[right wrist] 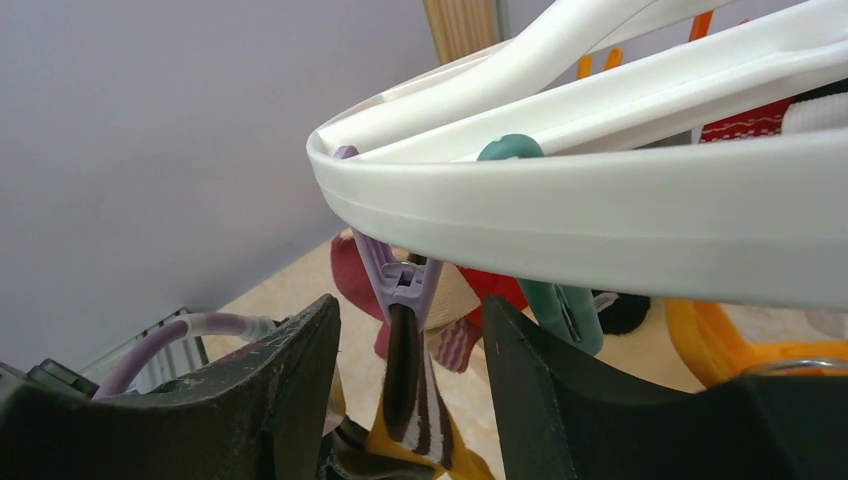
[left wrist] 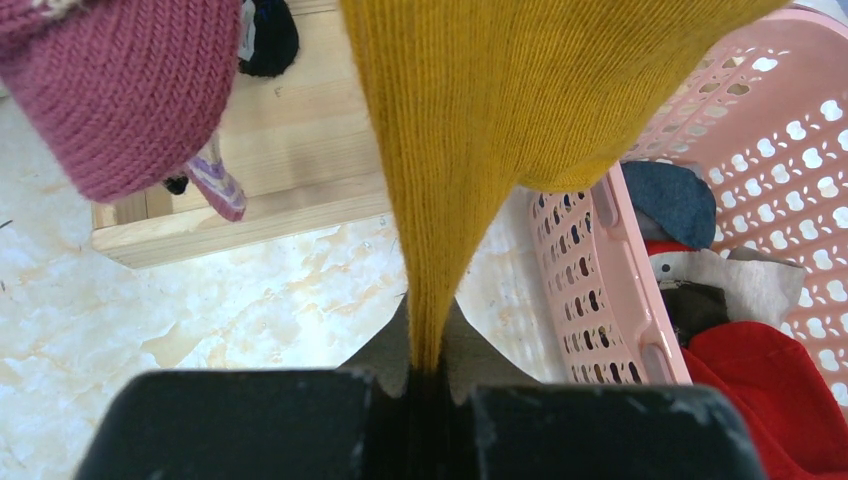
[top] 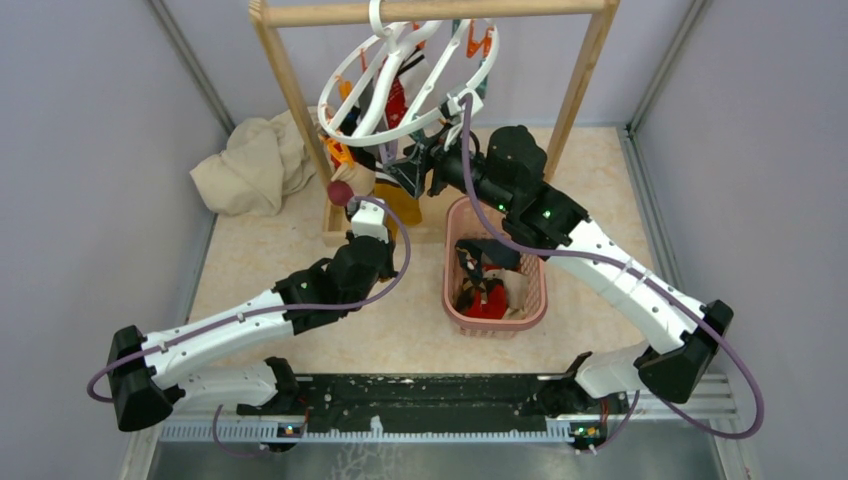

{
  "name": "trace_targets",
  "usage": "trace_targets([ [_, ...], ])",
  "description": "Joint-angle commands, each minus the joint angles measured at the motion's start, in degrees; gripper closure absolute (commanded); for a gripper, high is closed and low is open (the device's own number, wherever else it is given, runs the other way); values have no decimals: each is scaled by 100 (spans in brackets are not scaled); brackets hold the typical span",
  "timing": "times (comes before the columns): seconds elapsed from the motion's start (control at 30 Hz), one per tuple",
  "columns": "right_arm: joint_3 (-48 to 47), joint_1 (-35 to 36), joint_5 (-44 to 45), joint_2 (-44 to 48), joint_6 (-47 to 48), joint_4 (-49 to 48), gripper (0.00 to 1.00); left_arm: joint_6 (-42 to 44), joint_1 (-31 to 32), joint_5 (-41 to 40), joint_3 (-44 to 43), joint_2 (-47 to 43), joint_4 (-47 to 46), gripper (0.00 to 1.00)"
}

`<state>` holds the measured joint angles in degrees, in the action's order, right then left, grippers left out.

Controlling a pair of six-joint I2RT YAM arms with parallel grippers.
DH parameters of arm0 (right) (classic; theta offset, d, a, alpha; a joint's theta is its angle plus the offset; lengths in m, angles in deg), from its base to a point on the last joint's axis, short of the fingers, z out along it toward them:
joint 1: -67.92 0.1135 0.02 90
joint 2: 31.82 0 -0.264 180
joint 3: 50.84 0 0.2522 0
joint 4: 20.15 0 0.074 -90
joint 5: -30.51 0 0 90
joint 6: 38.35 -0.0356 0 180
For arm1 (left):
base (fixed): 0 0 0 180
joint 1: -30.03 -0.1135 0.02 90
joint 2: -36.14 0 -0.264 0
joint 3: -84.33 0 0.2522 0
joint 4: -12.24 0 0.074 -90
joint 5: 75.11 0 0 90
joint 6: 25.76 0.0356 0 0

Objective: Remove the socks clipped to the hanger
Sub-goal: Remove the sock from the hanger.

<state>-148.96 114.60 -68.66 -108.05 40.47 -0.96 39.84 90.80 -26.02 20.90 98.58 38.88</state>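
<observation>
Top view: the left arm is stretching forward, the left gripper (top: 380,208) sitting below the hanger (top: 388,85). The right arm is bending inward, the right gripper (top: 418,168) at the ring's lower rim.

Left wrist view: the jaws are pinching shut on a ribbed mustard sock (left wrist: 480,100).

Right wrist view: the fingers (right wrist: 290,380) are standing apart, flanking a purple clip (right wrist: 402,283) under the smooth white ring.

The left arm (top: 215,330) and the right arm (top: 625,275) are built of white link shells joined by bulky black joint housings. A lilac cable (right wrist: 190,329) is run along each arm, and small green lights (top: 545,214) are seen on a black housing of the right arm. The fingers (right wrist: 290,395) are moulded in matte black, broad and wedge-shaped.
</observation>
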Motion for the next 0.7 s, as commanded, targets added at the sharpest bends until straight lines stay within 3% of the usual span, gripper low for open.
trace_targets([
  [0.0, -90, -44, -140, -11, -167, -410, 46, -29, 40, -6, 42, -87, -11, 100],
  [0.67, -489, -21, 176, -468, -407, -737, 44, -21, 46, 262, -20, 129, -144, 100],
])
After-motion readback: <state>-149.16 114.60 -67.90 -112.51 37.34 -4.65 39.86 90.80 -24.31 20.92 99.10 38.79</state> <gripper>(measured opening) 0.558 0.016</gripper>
